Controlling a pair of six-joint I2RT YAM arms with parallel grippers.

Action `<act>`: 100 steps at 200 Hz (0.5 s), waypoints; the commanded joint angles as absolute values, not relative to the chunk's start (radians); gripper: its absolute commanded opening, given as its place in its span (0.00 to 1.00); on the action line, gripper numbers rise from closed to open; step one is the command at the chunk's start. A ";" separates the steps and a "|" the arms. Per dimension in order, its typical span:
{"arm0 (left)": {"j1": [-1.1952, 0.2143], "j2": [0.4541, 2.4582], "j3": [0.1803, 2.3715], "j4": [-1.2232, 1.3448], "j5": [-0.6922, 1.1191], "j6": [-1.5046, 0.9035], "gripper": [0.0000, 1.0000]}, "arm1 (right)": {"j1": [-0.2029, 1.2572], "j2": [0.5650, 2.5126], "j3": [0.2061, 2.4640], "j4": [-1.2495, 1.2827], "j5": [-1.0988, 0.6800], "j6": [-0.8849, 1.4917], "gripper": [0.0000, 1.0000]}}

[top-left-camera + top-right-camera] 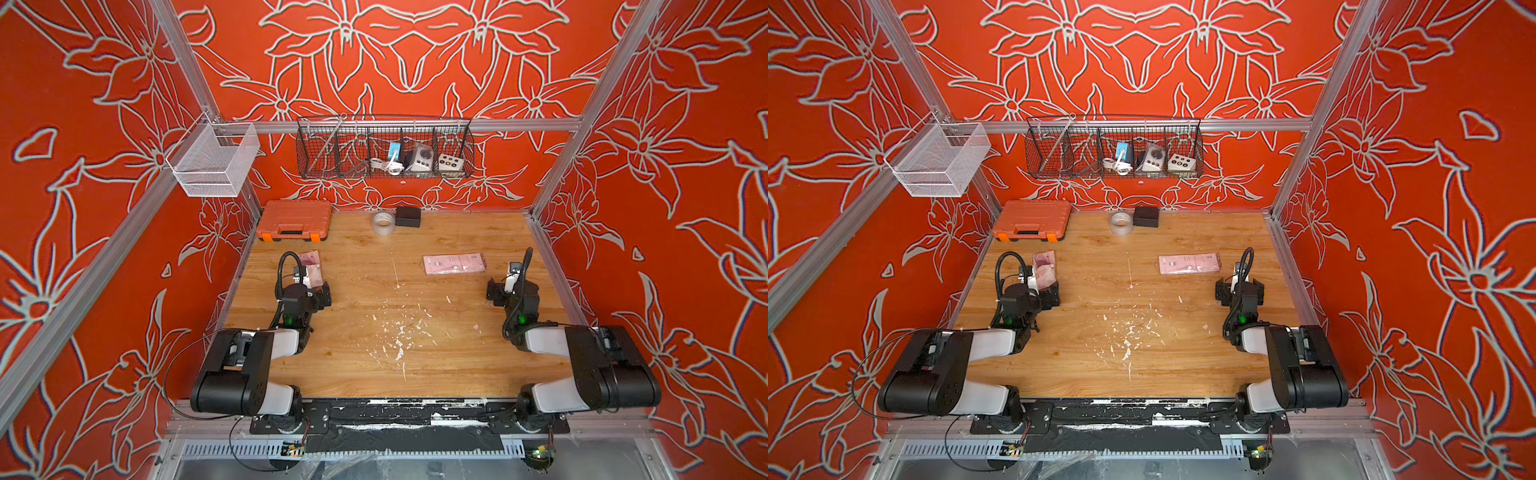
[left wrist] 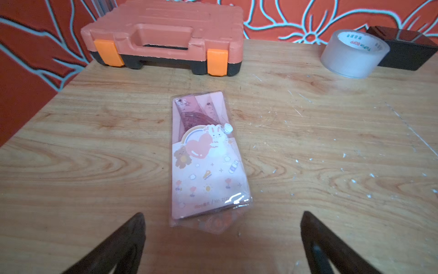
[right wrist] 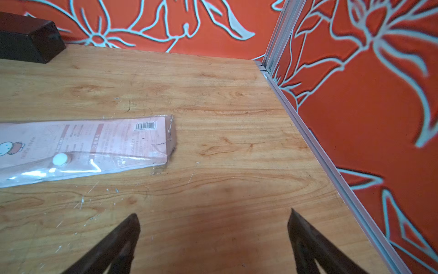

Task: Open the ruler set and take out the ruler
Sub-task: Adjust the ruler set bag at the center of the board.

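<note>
The ruler set (image 2: 208, 161) lies flat on the worktop (image 2: 71, 154), just past the left gripper (image 2: 222, 213), which is spread wide. The right gripper (image 3: 213, 212) is spread wide too, near a pink pack (image 3: 94, 142). An orange case (image 2: 166, 35) sits farther back.

left ruler set (image 1: 1044, 266) flat, just beside left tool (image 1: 1042, 291) | right ruler set (image 1: 1188, 263) flat, near right tool (image 1: 1240, 286)
</note>
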State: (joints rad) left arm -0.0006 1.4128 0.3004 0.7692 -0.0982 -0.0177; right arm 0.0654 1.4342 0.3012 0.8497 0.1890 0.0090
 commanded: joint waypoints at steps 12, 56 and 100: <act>0.005 1.410 0.319 0.764 -0.055 0.003 1.00 | 0.061 1.429 0.308 0.856 0.179 -0.003 0.98; 0.014 1.412 0.321 0.759 -0.046 -0.002 1.00 | 0.061 1.428 0.310 0.851 0.179 -0.003 0.98; 0.033 1.411 0.326 0.750 -0.017 -0.009 1.00 | 0.061 1.428 0.310 0.851 0.179 -0.004 0.98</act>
